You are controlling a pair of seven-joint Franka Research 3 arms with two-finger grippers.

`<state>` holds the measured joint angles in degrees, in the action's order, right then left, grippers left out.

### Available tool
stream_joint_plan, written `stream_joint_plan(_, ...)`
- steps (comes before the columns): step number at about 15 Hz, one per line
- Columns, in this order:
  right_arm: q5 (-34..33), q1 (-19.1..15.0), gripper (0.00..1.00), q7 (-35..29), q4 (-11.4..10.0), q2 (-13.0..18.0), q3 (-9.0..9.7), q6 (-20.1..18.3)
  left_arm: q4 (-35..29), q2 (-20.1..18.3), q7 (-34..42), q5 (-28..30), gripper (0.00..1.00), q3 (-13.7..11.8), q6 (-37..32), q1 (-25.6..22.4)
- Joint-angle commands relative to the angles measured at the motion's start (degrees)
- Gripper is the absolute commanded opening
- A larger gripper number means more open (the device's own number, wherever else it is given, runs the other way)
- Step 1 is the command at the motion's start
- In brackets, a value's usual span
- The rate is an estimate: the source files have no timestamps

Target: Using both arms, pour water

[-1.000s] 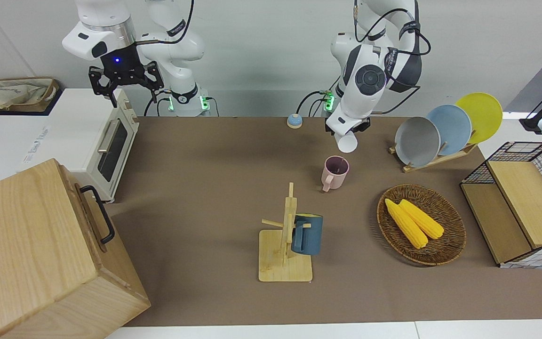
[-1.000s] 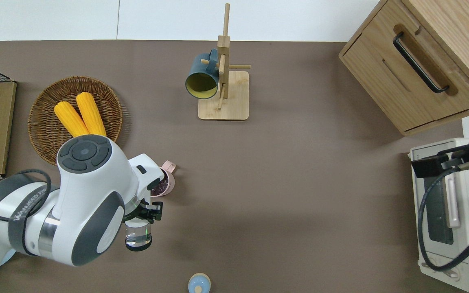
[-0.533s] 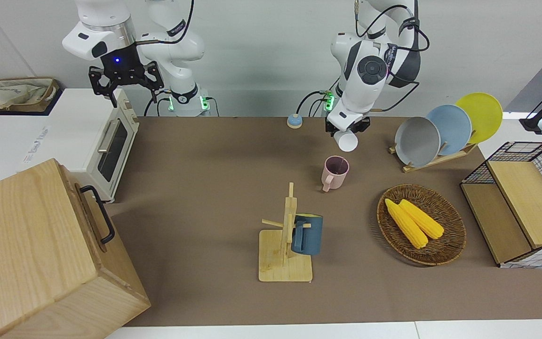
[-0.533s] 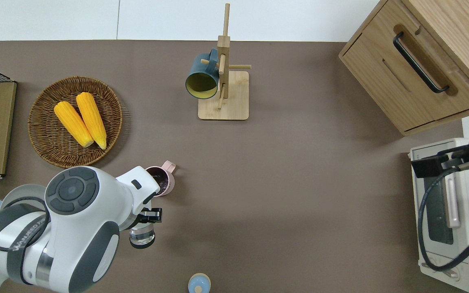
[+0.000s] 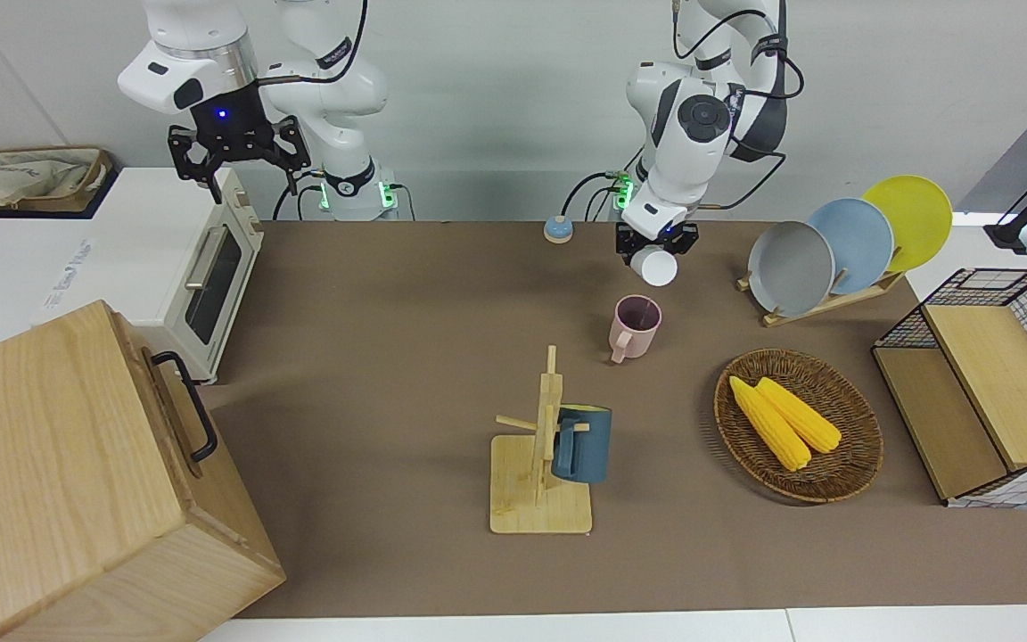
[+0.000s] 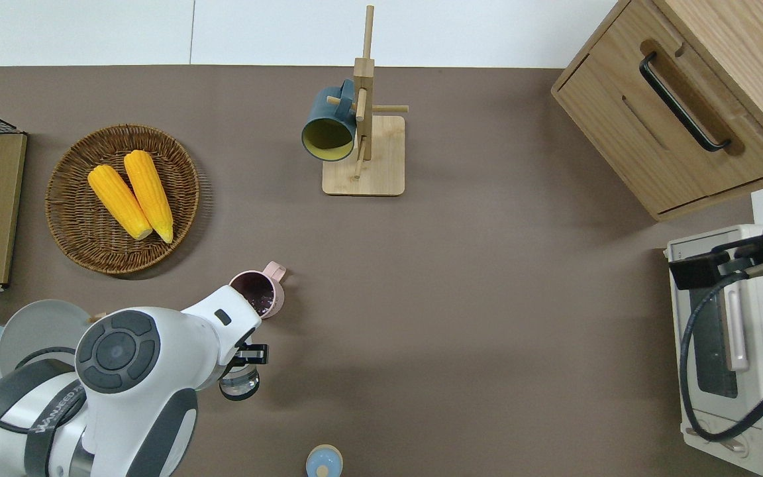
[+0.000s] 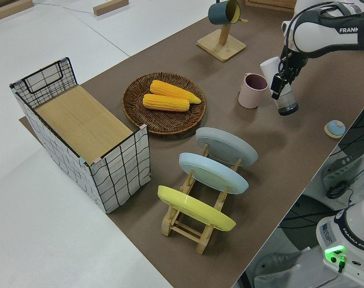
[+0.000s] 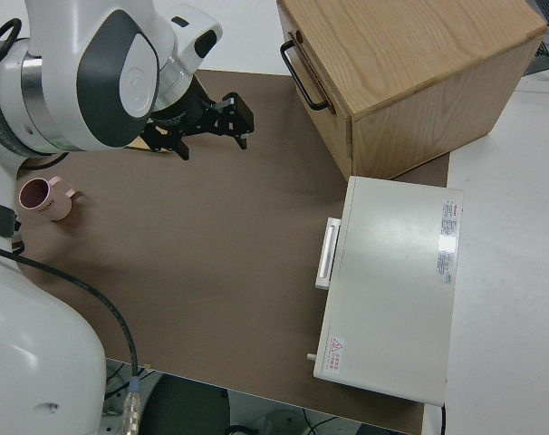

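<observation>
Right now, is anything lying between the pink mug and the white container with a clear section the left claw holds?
Nothing: in the overhead view only bare brown mat separates the pink mug from the white container with a clear section in the left claw.

White left arm (image 5: 687, 125) tilts a white container with a clear section (image 7: 286, 102); right arm (image 5: 201, 53) parked.

A lab: robot arms (image 5: 701, 125) over a staged kitchen table (image 5: 406, 294).
</observation>
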<state>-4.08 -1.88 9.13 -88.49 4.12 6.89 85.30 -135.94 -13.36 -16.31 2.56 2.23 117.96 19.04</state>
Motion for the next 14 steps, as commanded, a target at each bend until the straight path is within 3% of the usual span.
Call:
stream_joint_plan(1,0.0,-0.1,0.992,1.0,-0.4,0.3,0.05,-0.6,-1.2,-2.2,-0.9,0.5,0.00,-0.1,0.8,0.4)
stream_joint_plan(6,0.0,-0.1,0.992,1.0,-0.3,0.3,0.05,-0.6,-0.1,-1.6,-1.4,-0.7,0.00,-0.8,1.8,-1.1)
stream_joint_plan(14,0.0,-0.1,0.992,1.0,-0.4,0.3,0.05,-0.6,3.5,-0.3,-1.2,-4.5,0.00,-0.9,5.8,-10.4)
